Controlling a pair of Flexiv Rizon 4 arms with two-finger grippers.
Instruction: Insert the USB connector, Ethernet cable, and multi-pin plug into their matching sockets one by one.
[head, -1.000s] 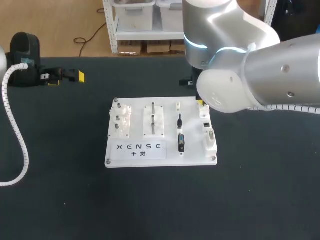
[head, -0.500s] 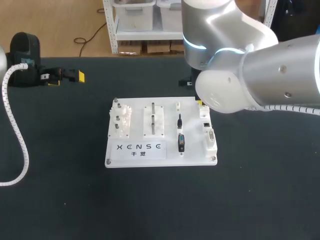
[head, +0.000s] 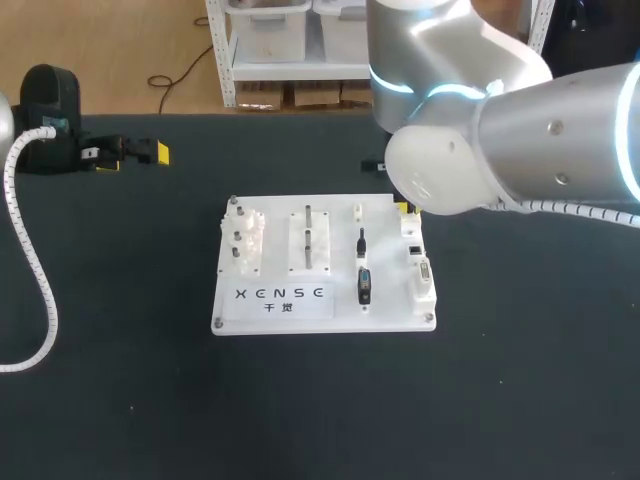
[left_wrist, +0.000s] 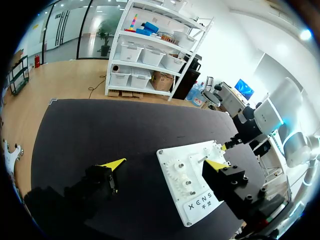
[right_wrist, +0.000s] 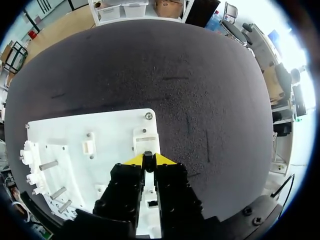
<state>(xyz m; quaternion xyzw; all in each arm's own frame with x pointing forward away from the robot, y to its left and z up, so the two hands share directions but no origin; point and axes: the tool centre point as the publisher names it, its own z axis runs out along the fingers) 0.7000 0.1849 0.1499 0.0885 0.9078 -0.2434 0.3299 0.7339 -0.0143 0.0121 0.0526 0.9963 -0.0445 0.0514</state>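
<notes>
Right wrist view: R claw (right_wrist: 148, 159) narrow, pinching dark plug (right_wrist: 148, 154) over board's (right_wrist: 112, 125) sockets (right_wrist: 145, 138), prob. to align insertion; L claw (left_wrist: 164, 163) wide, off-board.

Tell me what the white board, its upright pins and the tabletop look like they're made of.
White board: probably plastic, matt to satin, evenly white with moulded-looking blocks.
Upright pins: likely metal, grey with a dull sheen.
Tabletop: a black, matt, finely grained covering, perhaps felt or a rubber mat; I cannot tell which.
</notes>
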